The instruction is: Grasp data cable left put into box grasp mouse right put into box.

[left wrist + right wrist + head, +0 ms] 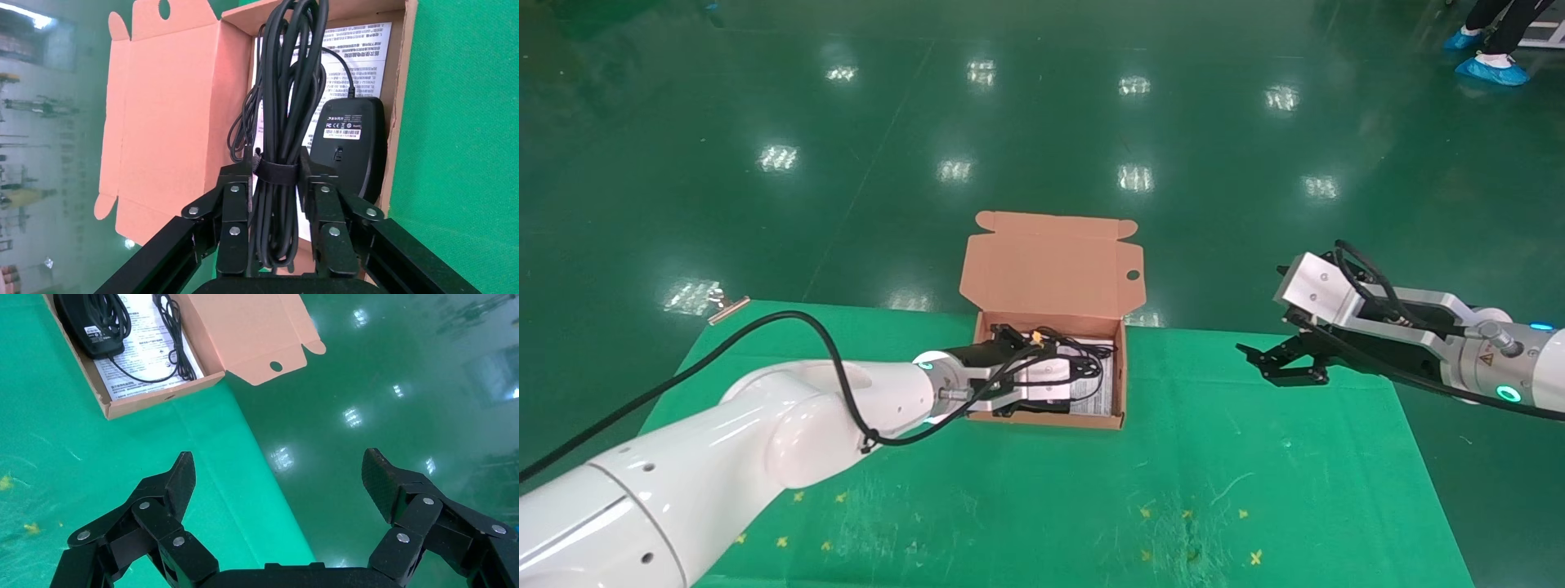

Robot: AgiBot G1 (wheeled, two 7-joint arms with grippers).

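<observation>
The left gripper [276, 177] is clamped on one data cable [286, 92], held over the single box [1120, 371] at the table's [1254, 457] far edge. One mouse [352, 144] is seen upside down inside. The right gripper [278, 478] is spread wide near the far right corner.

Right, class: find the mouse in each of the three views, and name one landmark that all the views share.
Head view: the mouse is mostly hidden behind the left gripper, inside the box.
Left wrist view: it lies underside up in the box, beside the data cable held in the jaws.
Right wrist view: it sits in the box's far corner, on the leaflet.
Shared landmark: the round hole in the lid.
</observation>
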